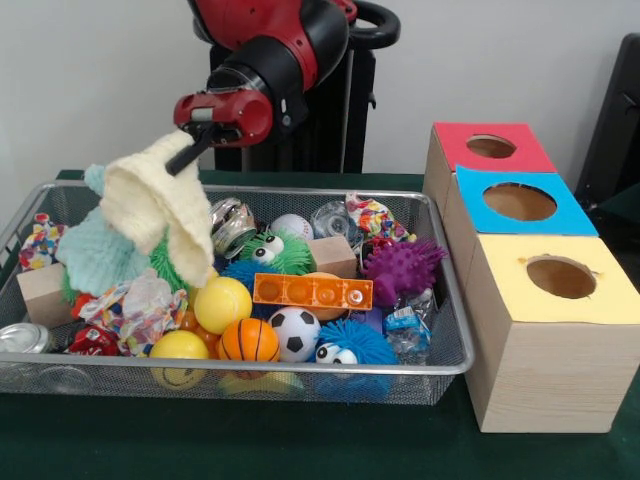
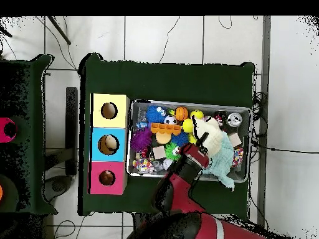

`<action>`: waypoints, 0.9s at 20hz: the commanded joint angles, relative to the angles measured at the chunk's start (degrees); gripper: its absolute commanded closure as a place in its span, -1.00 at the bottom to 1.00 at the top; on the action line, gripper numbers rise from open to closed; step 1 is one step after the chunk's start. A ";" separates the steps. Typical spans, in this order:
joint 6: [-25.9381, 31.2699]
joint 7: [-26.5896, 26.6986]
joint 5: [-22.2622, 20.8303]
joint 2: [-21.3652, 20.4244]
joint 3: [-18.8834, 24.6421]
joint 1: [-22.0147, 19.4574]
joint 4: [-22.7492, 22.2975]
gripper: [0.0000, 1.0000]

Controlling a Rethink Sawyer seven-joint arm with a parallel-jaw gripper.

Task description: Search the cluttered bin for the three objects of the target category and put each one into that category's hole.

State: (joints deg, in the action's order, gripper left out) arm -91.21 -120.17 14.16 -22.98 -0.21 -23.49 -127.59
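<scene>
The silver wire mesh bin is full of toys; it also shows in the overhead view. My gripper hangs over the bin's left part, shut on a cream knitted cloth that it holds above the clutter. The cloth drapes down and leaves one fingertip in view. In the overhead view the gripper and the cloth are over the bin's right half. A teal knitted piece lies under the cloth. Three wooden boxes with holes stand beside the bin: red top, blue top, yellow top.
In the bin lie a yellow ball, a basketball, a soccer ball, an orange brick, a purple spiky ball, fuzzy green and blue toys, wooden blocks and a can.
</scene>
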 commanded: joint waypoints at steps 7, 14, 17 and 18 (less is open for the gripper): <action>0.19 -16.66 5.43 1.43 1.35 0.52 0.66 1.00; -2.75 -15.61 0.39 1.28 -0.23 0.56 3.18 1.00; -4.85 -16.05 -0.26 1.20 -0.56 0.57 3.72 1.00; -5.35 -16.01 0.20 1.62 -0.47 0.76 4.07 1.00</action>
State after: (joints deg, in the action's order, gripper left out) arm -91.72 -120.17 14.45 -22.98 -1.48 -22.77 -129.69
